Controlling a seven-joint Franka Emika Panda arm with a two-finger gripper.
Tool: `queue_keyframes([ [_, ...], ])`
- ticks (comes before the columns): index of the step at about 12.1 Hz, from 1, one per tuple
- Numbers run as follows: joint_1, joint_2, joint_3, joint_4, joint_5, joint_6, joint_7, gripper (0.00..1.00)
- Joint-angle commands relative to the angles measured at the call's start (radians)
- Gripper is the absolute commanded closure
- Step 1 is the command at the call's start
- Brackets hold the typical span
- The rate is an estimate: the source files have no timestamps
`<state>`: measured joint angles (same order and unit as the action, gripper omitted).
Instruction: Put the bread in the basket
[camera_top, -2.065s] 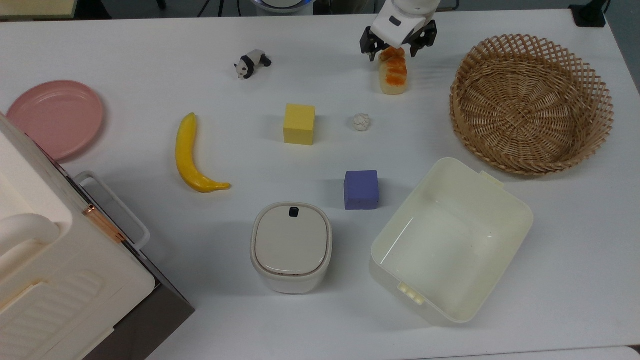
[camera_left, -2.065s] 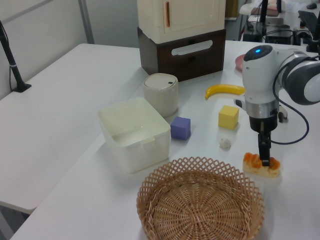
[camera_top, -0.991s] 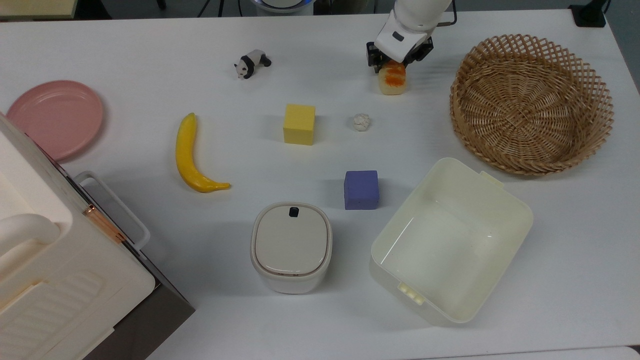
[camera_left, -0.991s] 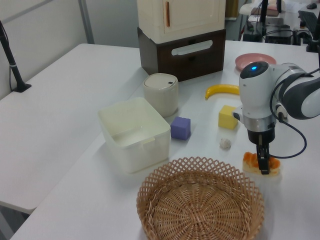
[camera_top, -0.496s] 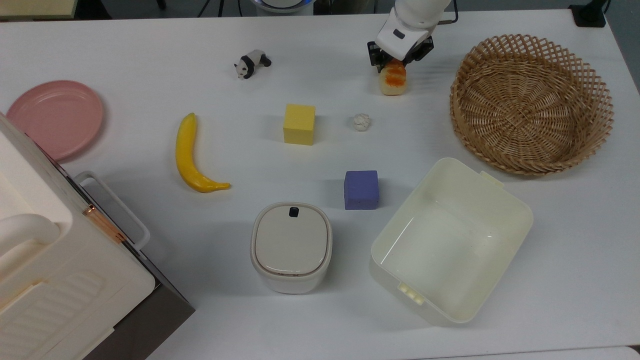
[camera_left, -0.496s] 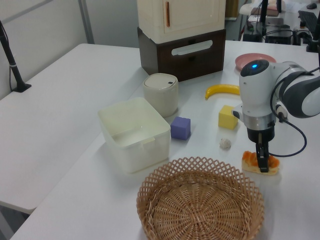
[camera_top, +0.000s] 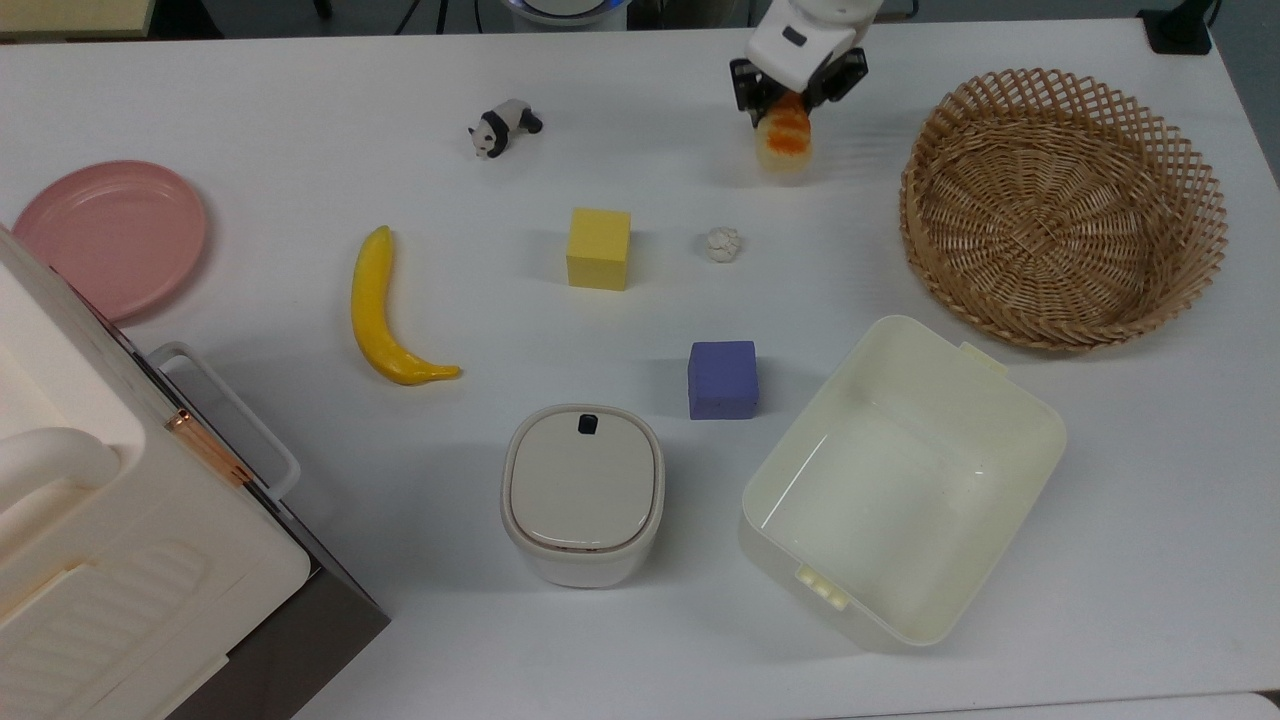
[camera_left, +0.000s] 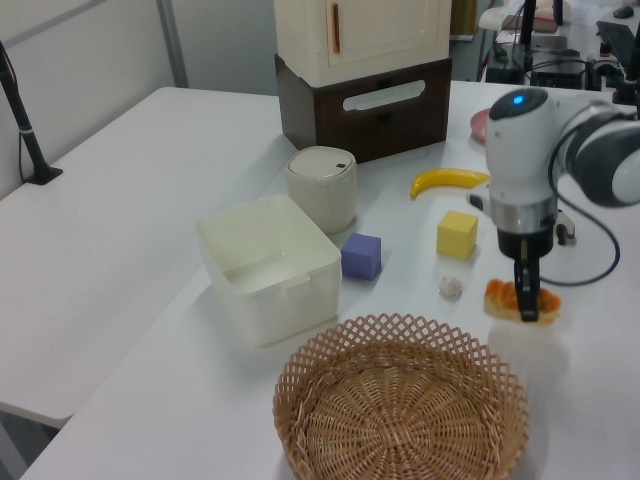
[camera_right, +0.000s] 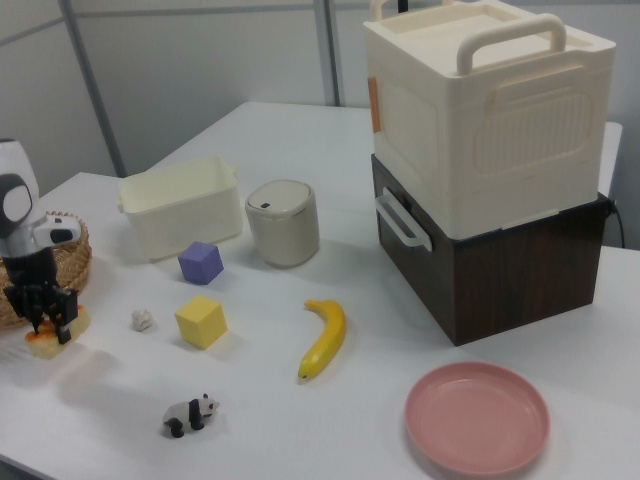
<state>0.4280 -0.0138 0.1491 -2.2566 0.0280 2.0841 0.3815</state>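
The bread (camera_top: 783, 145), a small loaf with an orange-brown top, hangs a little above the white table at the top view's far edge, left of the basket. My gripper (camera_top: 790, 108) is shut on it from above. In the left view the bread (camera_left: 500, 296) floats clear of its shadow under the gripper (camera_left: 527, 308), just beyond the basket's rim (camera_left: 400, 328). The right view has gripper (camera_right: 42, 322) and bread (camera_right: 45, 348) at its far left, in front of the basket (camera_right: 78, 262). The woven wicker basket (camera_top: 925, 200) holds nothing.
A white lumpy ball (camera_top: 722, 243) and a yellow cube (camera_top: 598, 248) lie near the bread. A purple cube (camera_top: 722, 380), a cream tub (camera_top: 1030, 400) and a lidded canister (camera_top: 582, 495) stand nearer the front. A banana (camera_top: 380, 310), a panda (camera_top: 503, 127), a pink plate (camera_top: 110, 235) and a cabinet (camera_top: 100, 560) are at the top view's left.
My gripper came down over the bread, shut on it and has lifted it off the table, shifting slightly toward the top view's far edge. Nothing else moved.
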Motion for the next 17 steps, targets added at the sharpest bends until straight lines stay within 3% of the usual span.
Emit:
queue_keyframes([
  [1,-0.020,-0.090,-0.006,0.011,-0.013,-0.102,-0.042,0.49],
  [6,-0.109,-0.101,-0.011,0.182,-0.007,-0.297,-0.116,0.49],
  [12,-0.248,-0.074,-0.006,0.348,-0.006,-0.366,-0.222,0.49],
  [17,-0.367,-0.051,0.001,0.423,-0.016,-0.372,-0.372,0.48],
])
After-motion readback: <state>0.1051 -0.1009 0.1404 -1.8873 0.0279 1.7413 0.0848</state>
